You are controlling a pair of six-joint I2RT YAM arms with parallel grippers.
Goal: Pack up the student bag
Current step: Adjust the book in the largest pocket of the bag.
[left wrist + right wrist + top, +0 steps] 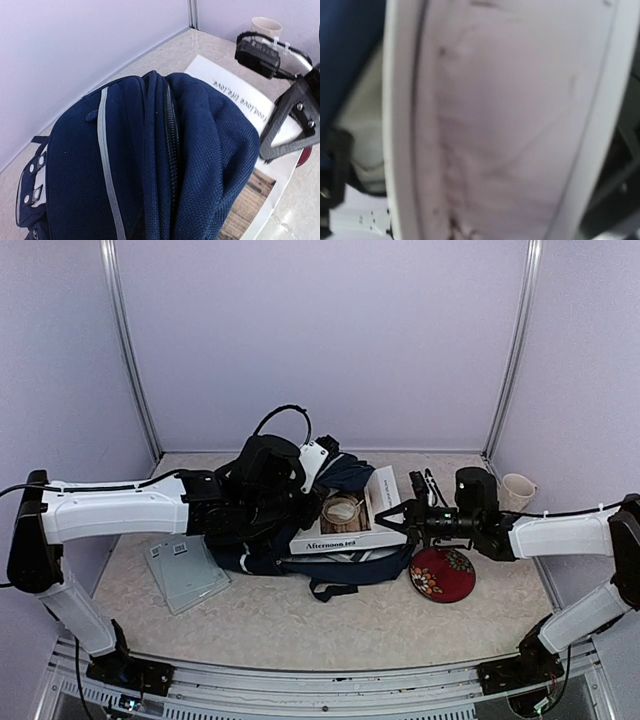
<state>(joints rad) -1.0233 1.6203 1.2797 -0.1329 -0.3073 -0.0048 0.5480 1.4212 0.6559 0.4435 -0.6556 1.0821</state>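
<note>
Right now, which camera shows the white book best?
Top external: nearly the whole white book shows, lying on the student bag, title legible. Left wrist shows only part; right wrist, just a blurred white edge.

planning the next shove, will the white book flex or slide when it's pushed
Probably stays stiff: the white book lies flat with straight edges. Its smooth cover likely slides readily over the student bag fabric beneath.

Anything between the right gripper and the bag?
Yes. The white book lies flat between them. Its right edge is at the right gripper, and its far end sits against the navy fabric of the student bag. Nothing else shows in that gap.
</note>
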